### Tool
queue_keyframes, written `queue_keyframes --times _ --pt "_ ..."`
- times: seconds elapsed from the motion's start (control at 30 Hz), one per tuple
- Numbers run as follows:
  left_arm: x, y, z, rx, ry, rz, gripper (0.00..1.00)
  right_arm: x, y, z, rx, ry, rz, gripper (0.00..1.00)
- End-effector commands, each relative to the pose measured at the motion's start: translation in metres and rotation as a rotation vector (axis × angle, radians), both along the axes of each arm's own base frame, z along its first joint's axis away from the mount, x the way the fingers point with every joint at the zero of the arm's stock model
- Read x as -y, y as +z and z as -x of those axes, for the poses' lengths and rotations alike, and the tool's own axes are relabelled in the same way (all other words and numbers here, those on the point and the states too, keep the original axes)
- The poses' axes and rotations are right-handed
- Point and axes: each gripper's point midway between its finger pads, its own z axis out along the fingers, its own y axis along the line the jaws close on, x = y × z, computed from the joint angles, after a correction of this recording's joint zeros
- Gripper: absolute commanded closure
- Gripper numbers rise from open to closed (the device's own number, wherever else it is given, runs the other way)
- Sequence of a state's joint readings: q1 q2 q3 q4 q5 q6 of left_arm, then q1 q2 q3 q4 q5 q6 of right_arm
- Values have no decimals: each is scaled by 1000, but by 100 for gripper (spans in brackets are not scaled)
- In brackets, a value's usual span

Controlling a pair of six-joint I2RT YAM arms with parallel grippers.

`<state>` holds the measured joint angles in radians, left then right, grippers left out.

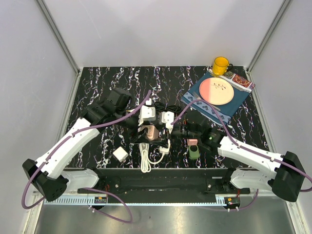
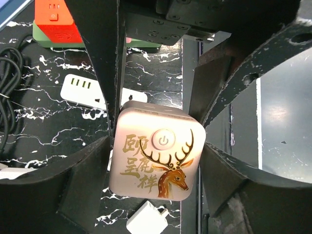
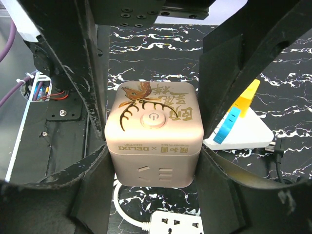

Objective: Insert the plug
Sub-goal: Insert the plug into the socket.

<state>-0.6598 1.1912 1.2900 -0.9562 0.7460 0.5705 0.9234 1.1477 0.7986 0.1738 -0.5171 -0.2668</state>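
My right claw has the cube between its fingers. Both look pressed against its sides, so I read it as clamped on the cube. My left claw straddles the same cube from the opposite way, its fingers just beside two sides; I cannot tell whether they bear on it.

Neither claw carries a plug. A white power strip on its cord lies just beside the cube, toward the bases. A white adapter lies farther from the cube, on the left arm's side.

My worries:
- Two claws crowding one cube can knock fingers together or twist it out of a hold.
- The smooth, rounded cube may slip or tip under an off-centre squeeze.
- With both claws busy, nothing is free to fetch the plug.
- The black cords beside the cube could snag an arm.
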Motion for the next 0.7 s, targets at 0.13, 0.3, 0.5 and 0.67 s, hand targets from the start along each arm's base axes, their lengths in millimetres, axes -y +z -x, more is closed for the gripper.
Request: queue_keyframes --times 0.13,0.3,0.5,0.67 --pt "2 3 -4 37 -19 -7 68 -6 31 -2 55 15 -80 100" --pt "1 -4 -10 63 -17 -25 96 -3 20 -4 20 -5 -50 85" --pt "0 -18 -27 148 26 -32 100 9 0 -15 -82 -137 11 18" --pt "4 -34 -36 161 35 -38 100 41 -16 -33 -163 -372 83 0"
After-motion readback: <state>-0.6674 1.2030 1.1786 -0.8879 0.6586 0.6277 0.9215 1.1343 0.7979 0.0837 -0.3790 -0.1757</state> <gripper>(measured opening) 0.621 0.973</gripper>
